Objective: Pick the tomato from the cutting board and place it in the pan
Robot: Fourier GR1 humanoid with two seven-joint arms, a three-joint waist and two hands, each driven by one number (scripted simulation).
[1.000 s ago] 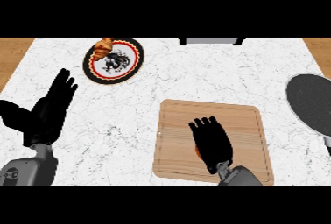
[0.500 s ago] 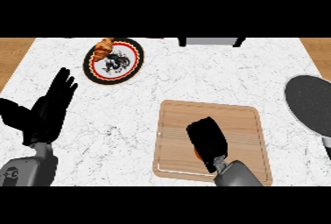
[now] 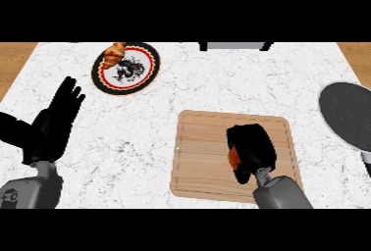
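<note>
The right robot hand (image 3: 251, 149) lies over the wooden cutting board (image 3: 206, 157), its fingers curled down round the tomato (image 3: 232, 157). Only a thin orange-red sliver of the tomato shows at the hand's left edge; the rest is hidden beneath the palm. The dark pan (image 3: 349, 119) sits at the right of the white marble worktop (image 3: 217, 78), cut off by the view's edge, well apart from the board. The left robot hand (image 3: 54, 120) rests open at the left, fingers up. A patterned plate (image 3: 127, 68) at the far side carries a brownish item, hard to identify.
</note>
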